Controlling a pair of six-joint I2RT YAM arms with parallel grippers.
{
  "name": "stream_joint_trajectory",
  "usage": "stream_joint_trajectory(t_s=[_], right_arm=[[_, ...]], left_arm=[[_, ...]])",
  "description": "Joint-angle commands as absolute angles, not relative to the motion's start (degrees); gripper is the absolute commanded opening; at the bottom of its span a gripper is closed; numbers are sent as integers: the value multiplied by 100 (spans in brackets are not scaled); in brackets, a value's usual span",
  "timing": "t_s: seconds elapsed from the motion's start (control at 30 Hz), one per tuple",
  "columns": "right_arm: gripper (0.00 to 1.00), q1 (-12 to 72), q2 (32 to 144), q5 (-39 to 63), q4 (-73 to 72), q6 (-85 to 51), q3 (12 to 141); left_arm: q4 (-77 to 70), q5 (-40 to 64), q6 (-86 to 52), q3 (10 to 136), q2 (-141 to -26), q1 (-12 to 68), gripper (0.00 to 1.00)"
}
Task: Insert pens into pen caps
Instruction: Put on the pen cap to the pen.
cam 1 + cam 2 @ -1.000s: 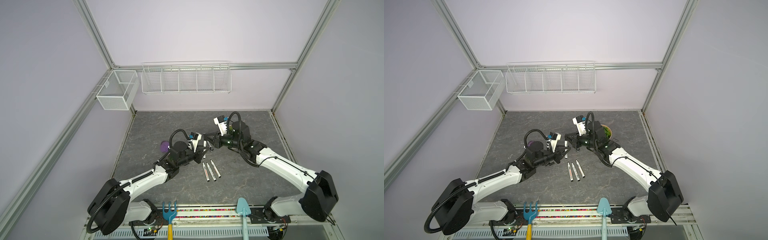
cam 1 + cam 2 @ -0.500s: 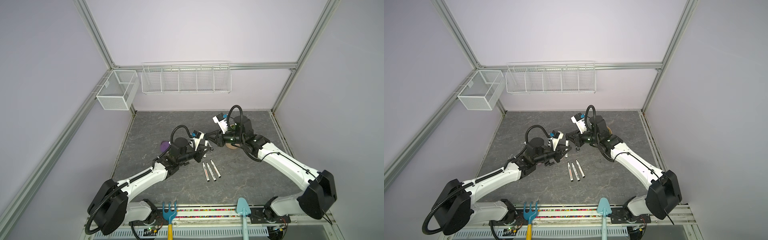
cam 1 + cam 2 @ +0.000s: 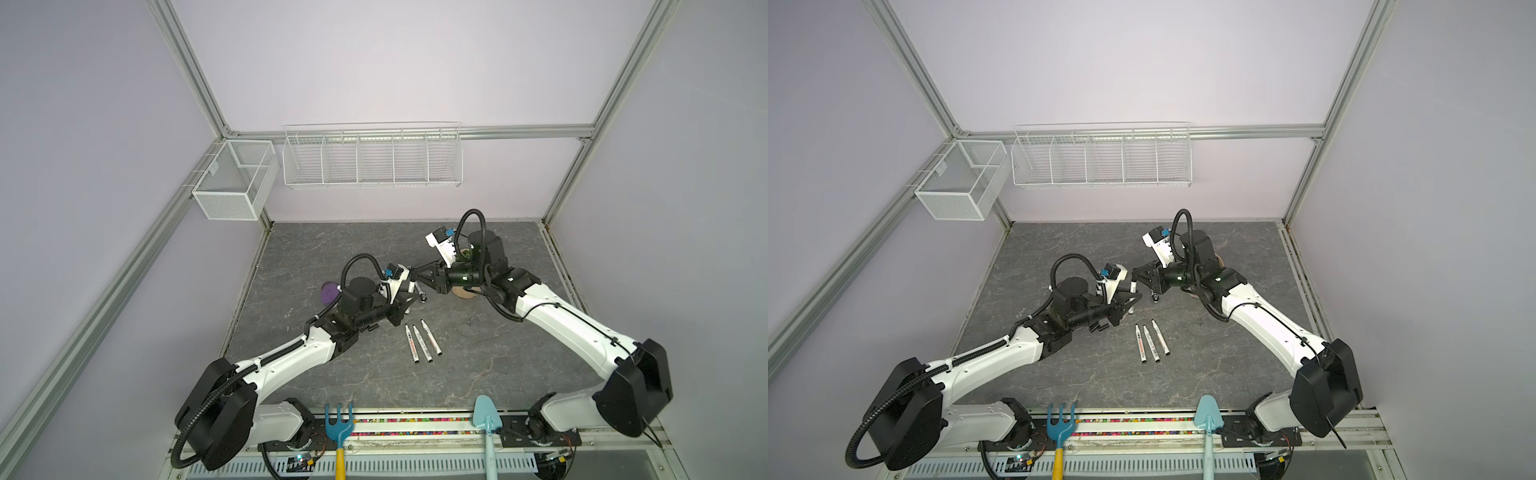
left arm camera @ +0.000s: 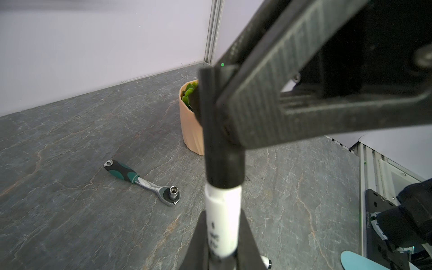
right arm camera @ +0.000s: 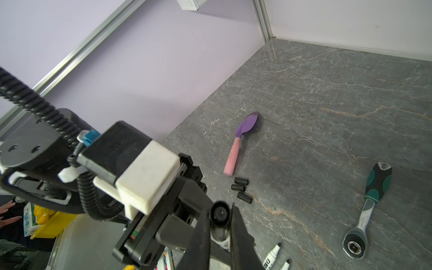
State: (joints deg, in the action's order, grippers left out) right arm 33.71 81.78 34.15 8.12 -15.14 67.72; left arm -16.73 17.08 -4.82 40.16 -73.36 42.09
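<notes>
by the right arm [image 3: 561,320], pot [image 4: 190,131] holds a plant [image 4: 187,93] — left pincer [image 4: 222,224] clamps pen [image 4: 223,203], right pincer [image 5: 219,210] clamps cap [image 4: 223,168].

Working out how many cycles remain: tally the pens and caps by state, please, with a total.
Uncapped pens lying on the table: 3
Held pen in the left end effector: 1
Loose caps on the table: 3
Fitted cap on the held pen, gripped by the right end effector: 1
Total: 8
</notes>
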Motion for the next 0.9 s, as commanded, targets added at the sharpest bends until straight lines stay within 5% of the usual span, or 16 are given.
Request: stream_joint_trajectory(t_s=[0.0,0.37,0.87], right_arm=[[18,3511,8179,4251,1556,-1632,6640],[48,3484,8022,3594,1494,-1741,6684],[44,3341,7870,3279,915,-2039,6766]], left_arm=[[-2319,1031,-320,4045,-7281,4161,0],[-2438,948,-171,3807,-7251,4322,0],[-2569,399,269,3445,-7128,4605,0]])
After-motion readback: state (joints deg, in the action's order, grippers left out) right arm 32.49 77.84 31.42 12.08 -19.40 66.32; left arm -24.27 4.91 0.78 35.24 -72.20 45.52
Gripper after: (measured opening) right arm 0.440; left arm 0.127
